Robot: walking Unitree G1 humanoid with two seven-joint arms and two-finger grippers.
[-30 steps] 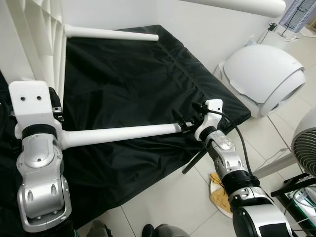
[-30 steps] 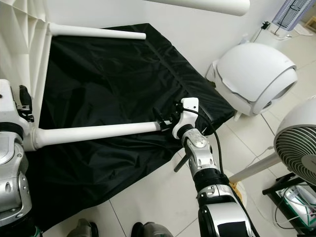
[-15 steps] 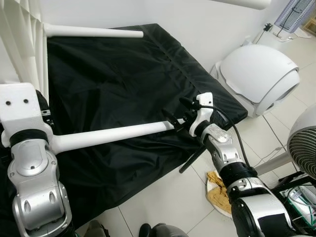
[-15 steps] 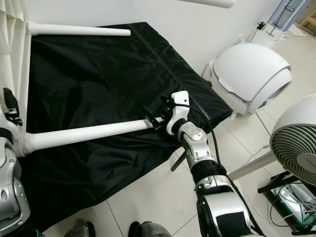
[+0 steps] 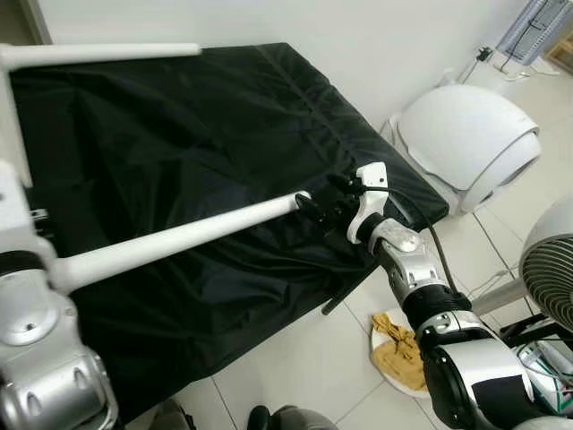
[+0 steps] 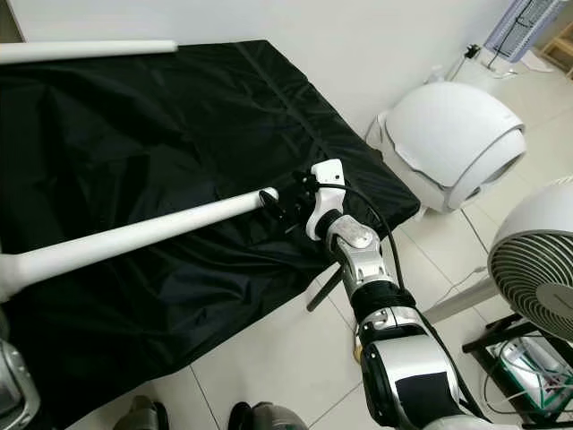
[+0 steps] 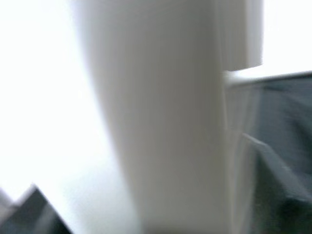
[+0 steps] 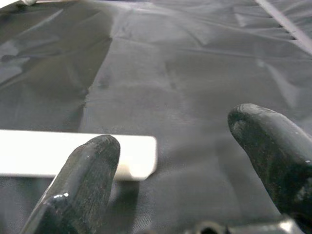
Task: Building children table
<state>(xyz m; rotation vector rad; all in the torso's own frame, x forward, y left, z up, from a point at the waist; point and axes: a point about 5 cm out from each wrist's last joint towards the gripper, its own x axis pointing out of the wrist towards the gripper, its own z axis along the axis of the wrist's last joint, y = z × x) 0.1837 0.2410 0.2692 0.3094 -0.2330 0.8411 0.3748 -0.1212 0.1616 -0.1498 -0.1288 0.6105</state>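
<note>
A large black sheet [image 5: 206, 134] is spread over a table, reaching from the far wall to the near tiles. To its right a white domed appliance [image 5: 470, 139] is stood on the tiles, and part of a white fan [image 6: 537, 278] is seen at the right edge. No brand, label or writing can be read on anything.

A long white table leg [image 5: 179, 235] is stretched above the sheet from the near left, beside the left arm [image 5: 40, 358], toward the right, its free end lying just beside the right gripper [image 5: 329, 202]. A second white leg [image 6: 89, 49] is seen at the far left, along the sheet's far edge.

The right gripper's black fingers [image 8: 85, 180] are parted, with the leg's end [image 8: 136, 156] lying past one fingertip and not between them; nothing is clamped. This gap is made plain in the right wrist view, whereas in the eye views the fingers and leg end appear nearly touching.

In the left wrist view a blurred white surface [image 7: 161, 117] is seen very close, with dark sheet at one side; whether the left gripper's fingers are apart or together cannot be told.

A yellow cloth [image 5: 394, 354] is lying on a white plate [image 5: 383, 365] on the tiles near the right arm.
</note>
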